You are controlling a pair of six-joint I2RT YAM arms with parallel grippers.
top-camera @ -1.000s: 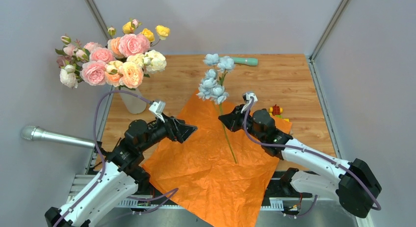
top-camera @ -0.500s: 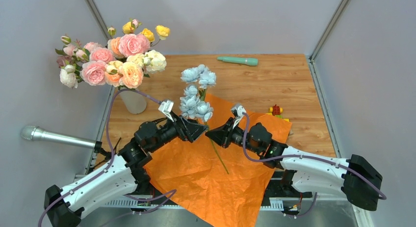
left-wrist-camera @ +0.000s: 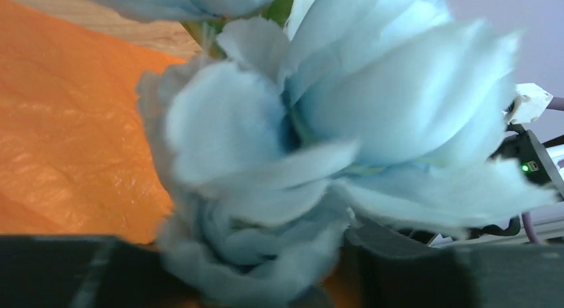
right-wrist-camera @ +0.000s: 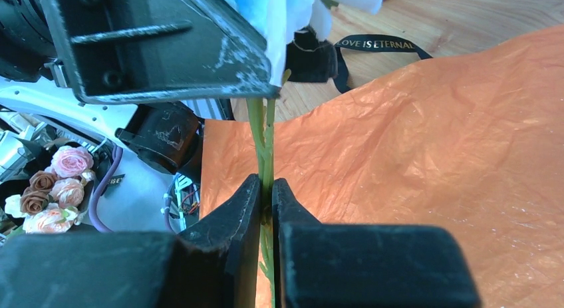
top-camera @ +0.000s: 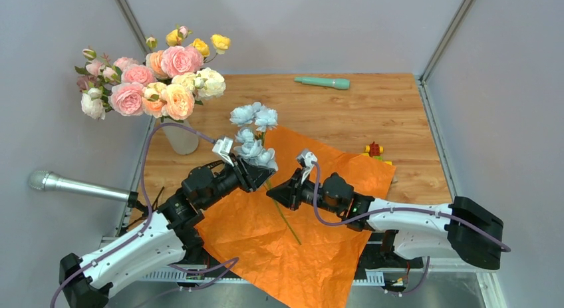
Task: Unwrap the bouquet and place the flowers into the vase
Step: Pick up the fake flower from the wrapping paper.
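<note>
Blue flower carried left to meet the other arm
The right gripper [right-wrist-camera: 266, 188] was clamped on the green stem [right-wrist-camera: 263, 136]. The blue flower [top-camera: 255, 132] had swung left from mid-frame, and its lower blooms now sat between the jaws of the left gripper [top-camera: 261, 171]; whether those jaws gripped yet I could not tell. It looked like a handover toward the vase [top-camera: 179, 139], upper left, which held the other flowers [top-camera: 156, 72], past the orange paper [top-camera: 312, 255]

Teal wand [top-camera: 323, 82]: far back on tabletop [top-camera: 399, 108], well beyond R end effector [top-camera: 273, 192]. Toy blocks [top-camera: 374, 149]: off to its right. Grey metal tube [top-camera: 66, 184]: far left of L end effector [top-camera: 261, 175].
</note>
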